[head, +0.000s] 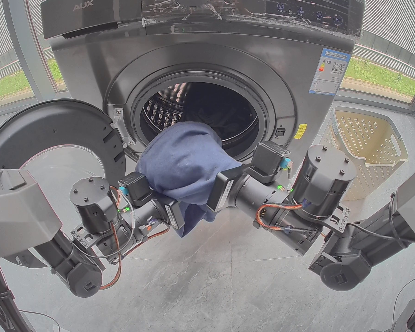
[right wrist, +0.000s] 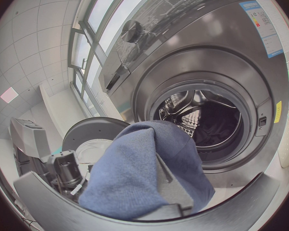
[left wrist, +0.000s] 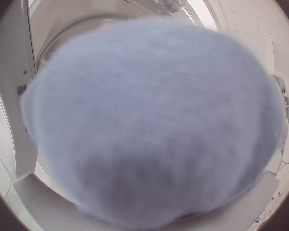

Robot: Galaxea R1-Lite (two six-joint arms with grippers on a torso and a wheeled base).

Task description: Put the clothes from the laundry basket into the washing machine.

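Right at the mouth of the grey steel front-loading washing machine [head: 207, 51], a soft blue knitted garment [head: 184, 162] hangs bunched between both arms, just before the round drum opening [head: 203, 111] and not yet inside. The left gripper [head: 173, 215] and right gripper [head: 221, 191] sit on either side of it. The cloth drapes over both, so I cannot tell whether either is clamped or spread. Two-sided support looks sensible, keeping the floppy bundle compact enough to clear the rim. The round dark door [head: 55, 134] stands swung wide to the left, out of the way. Dark laundry [head: 221, 116] lies in the drum. The cream perforated plastic laundry basket [head: 371, 144] stands beside the machine on the right.
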